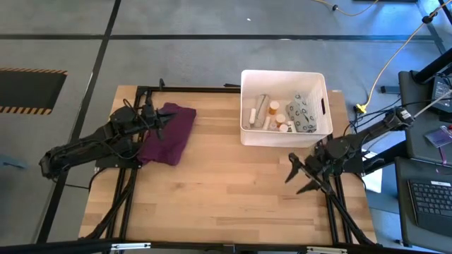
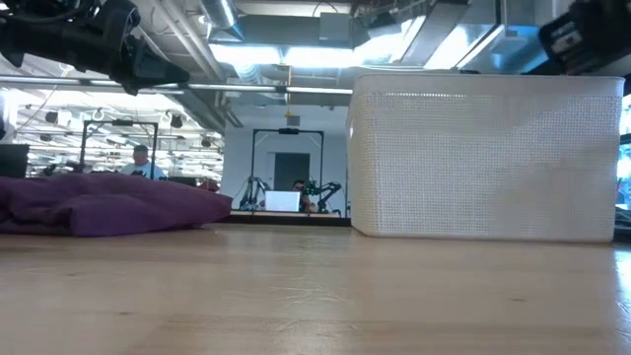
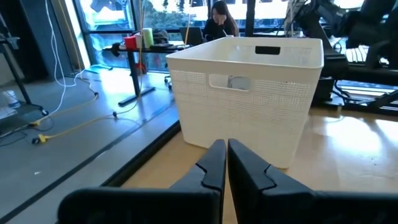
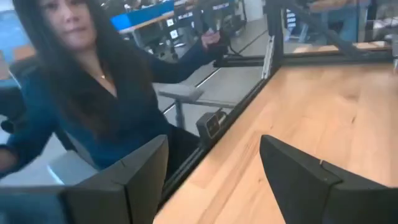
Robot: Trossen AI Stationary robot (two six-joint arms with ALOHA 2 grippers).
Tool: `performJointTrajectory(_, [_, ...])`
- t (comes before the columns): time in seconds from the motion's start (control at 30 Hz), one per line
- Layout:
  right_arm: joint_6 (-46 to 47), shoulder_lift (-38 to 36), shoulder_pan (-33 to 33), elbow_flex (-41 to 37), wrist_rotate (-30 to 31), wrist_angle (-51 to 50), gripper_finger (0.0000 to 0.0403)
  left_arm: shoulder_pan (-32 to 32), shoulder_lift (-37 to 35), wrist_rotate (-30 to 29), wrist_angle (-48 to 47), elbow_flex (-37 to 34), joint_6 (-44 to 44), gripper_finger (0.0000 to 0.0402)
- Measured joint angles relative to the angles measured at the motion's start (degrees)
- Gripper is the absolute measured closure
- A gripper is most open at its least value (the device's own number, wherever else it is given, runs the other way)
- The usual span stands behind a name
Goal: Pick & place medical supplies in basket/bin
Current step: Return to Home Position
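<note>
Sitting on the far part of the table [image 1: 233, 194], right of ctr, the white bin [image 1: 282, 73] is holding the med supplies [image 1: 281, 117]. Per the high view, they are lying inside it like so: a grey patterned pouch [image 1: 301, 113] toward the right wall, an orange-capped bottle [image 1: 273, 108] near the middle, a grey tube [image 1: 259, 111] lying along the left wall, and a few small white round containers [image 1: 284, 126] bunching by the near wall; finer detail isn't showing. In the low view the bin is standing flat on the wood, w/ a gap btwn it and the cloth.

The left gripper [image 1: 159, 123] is hovering over the far-left edge of the purple cloth [image 1: 173, 137], which is lying crumpled on the table's left side, well apart from the bin. Its fingers [image 3: 214, 168] are pressing together, clenched on nothing, and are pointing toward the bin's side w/ the handle cut-out [image 3: 231, 81]. The low view is showing this arm up high, above the cloth and not touching it.

The right gripper [image 1: 292, 185] is hanging by the table's right edge, nearer the front than the bin and apart from it. Its fingers [image 4: 298, 180] are standing partly open, carrying nothing; the table's edge is showing btwn them in the right wrist view. Beyond that edge a person [image 4: 93, 99] in a dark blue top is showing close by. Another person [image 3: 221, 17] is sitting at a desk in the bkgd of the left wrist view, far behind the bin.
</note>
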Motion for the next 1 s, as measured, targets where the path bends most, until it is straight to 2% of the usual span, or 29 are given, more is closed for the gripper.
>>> performJointTrajectory(0.47, [-5.7, -7.8, 0.4, -13.7, 13.4, 11.6, 0.0146, 0.0, -0.1, -0.5, -0.3, 0.0, -0.2, 0.0390])
performJointTrajectory(0.77, [-9.9, -9.3, 0.4, -14.2, 26.0, 8.2, 0.0146, 0.0, -0.1, -1.4, -0.3, 0.0, 1.1, 0.0390])
performJointTrajectory(1.0, [-13.1, -9.5, -2.3, -14.2, 27.5, 7.5, 0.0146, 0.0, -0.1, -4.5, -1.3, 0.0, 2.0, 0.0391])
